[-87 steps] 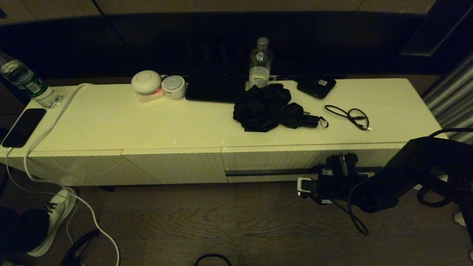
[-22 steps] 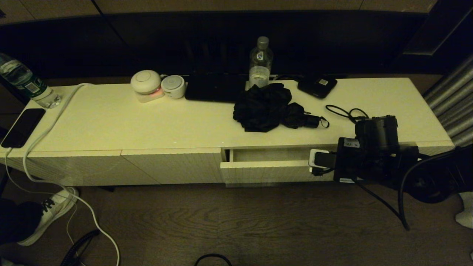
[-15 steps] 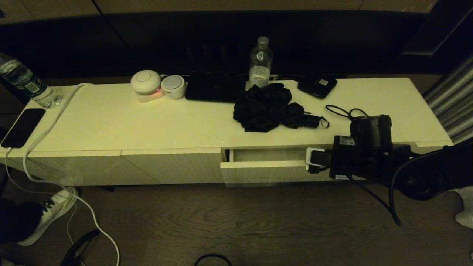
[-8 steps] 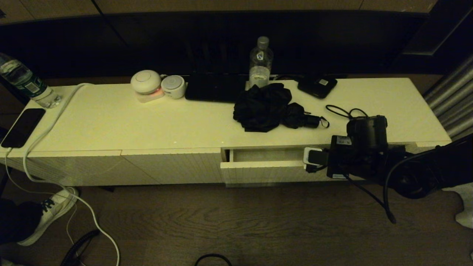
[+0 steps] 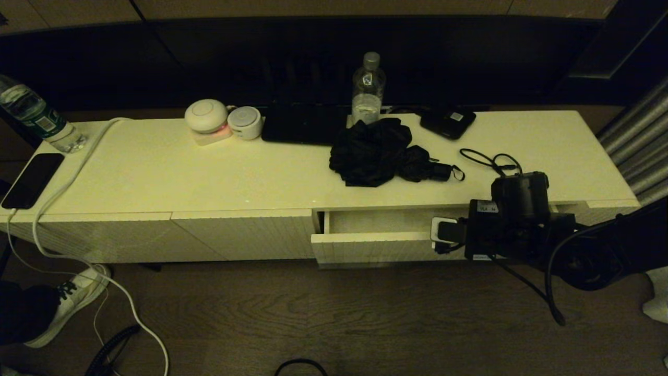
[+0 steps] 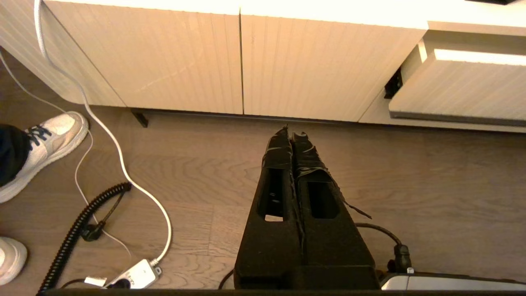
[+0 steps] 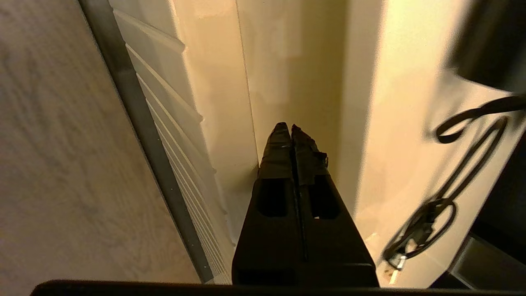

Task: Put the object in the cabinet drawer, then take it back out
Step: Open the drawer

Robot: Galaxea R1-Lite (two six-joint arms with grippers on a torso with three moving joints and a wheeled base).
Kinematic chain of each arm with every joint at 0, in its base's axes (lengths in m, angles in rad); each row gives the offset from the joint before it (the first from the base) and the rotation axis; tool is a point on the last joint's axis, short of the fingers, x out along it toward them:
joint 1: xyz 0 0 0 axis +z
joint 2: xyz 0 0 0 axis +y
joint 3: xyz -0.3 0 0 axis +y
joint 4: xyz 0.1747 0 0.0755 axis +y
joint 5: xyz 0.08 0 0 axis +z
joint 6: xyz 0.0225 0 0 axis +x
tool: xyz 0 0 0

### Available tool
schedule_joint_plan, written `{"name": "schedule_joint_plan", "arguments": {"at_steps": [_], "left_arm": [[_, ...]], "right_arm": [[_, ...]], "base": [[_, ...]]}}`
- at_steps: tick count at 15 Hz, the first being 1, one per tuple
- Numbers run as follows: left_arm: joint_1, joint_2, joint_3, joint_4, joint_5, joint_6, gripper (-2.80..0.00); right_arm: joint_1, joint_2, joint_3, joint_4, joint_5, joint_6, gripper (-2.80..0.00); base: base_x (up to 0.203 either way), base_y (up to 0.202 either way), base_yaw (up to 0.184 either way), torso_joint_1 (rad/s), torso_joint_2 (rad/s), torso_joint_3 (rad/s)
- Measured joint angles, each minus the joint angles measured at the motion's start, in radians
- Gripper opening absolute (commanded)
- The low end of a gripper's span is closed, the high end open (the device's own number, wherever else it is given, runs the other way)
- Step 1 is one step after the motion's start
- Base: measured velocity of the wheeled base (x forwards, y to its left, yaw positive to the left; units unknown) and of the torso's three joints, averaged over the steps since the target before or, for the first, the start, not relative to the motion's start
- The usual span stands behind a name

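White cabinet drawer (image 5: 376, 245) sits barely open; the right claw (image 7: 291, 131), pinched shut and empty inside it, could slip off the front; the left claw (image 6: 291, 135) is shut too.

The right arm (image 5: 600, 245) extends in from the right of the head view, its wrist turned so the right gripper (image 7: 291, 128) points downward. The jaws are pressed together with nothing between them. The left gripper (image 6: 292, 133) hangs low above the floor, jaws likewise pressed together and empty.
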Motion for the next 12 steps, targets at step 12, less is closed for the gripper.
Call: {"name": "schedule_joint_plan", "arguments": {"at_steps": [12], "left_arm": [[0.0,0.0,0.0,0.0,0.0,0.0,-2.8]], "right_arm": [[0.062,-0.036,0.113,0.011,-0.006,0.059,-2.8]], "base": [[0.0,0.0,0.0,0.0,0.0,0.0]]}}
